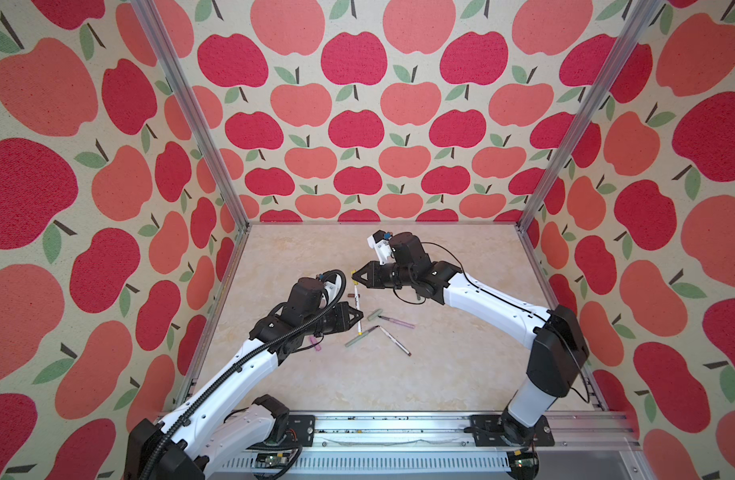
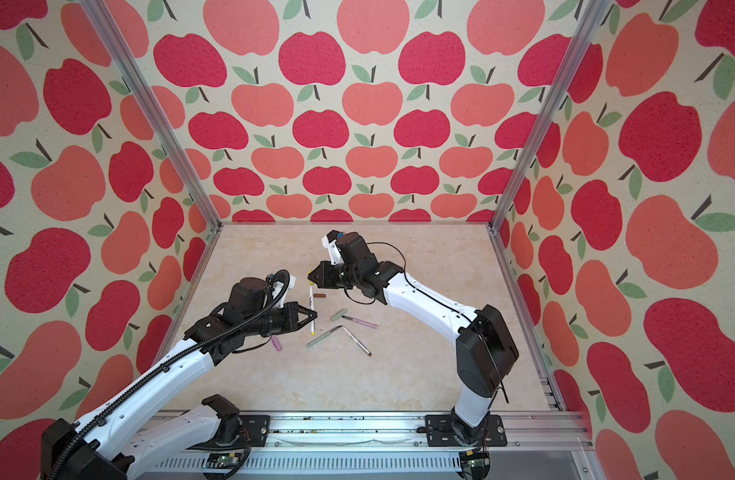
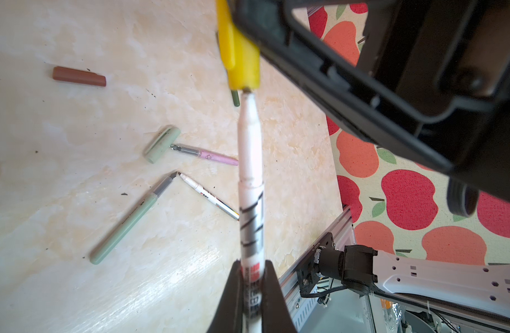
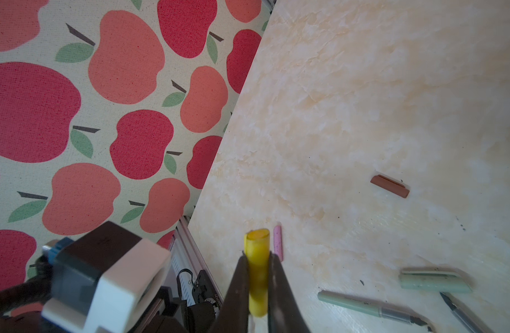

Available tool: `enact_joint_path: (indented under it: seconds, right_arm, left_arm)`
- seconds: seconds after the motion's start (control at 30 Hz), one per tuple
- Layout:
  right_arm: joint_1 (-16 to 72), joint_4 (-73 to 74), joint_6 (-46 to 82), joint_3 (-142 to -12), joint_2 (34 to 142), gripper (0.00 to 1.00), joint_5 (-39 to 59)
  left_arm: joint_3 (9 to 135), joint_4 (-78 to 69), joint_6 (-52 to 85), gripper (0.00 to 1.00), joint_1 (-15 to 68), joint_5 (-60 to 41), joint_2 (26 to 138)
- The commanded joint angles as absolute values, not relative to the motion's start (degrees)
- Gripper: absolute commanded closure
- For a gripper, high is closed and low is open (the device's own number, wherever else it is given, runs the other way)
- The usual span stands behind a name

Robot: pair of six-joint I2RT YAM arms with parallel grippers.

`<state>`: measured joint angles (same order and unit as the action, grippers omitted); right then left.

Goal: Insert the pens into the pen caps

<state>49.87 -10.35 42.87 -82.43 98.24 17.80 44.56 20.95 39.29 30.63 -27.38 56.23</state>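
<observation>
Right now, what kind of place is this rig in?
Probably a lab robot test cell, not a home: apple-print fabric walls on an aluminium frame boxing in a marble-look tabletop.

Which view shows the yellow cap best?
Left wrist: the yellow cap is large, with the white pen tip at its opening. Right wrist shows it clamped in the right gripper, pen unseen. In both top views it is tiny.

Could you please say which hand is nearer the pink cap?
Left. The left hand, holding the white pen, hangs close beside the pink cap; the right hand, holding the yellow cap, is farther back.
</observation>
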Motion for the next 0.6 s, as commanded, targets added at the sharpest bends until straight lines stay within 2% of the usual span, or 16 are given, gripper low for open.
enact_joint_path:
  seconds: [0.0, 0.57]
  right_arm:
    - [50.4, -10.4, 42.2, -83.2, 95.9, 0.98, 17.9]
    - [50.4, -11.0, 41.7, -83.5, 96.1, 0.98, 17.5]
  left_arm:
    - [44.0, 20.1, 39.4, 1.0, 30.9, -26.6, 55.8]
    - [44.1, 20.4, 39.5, 1.0, 31.3, -26.1, 55.6]
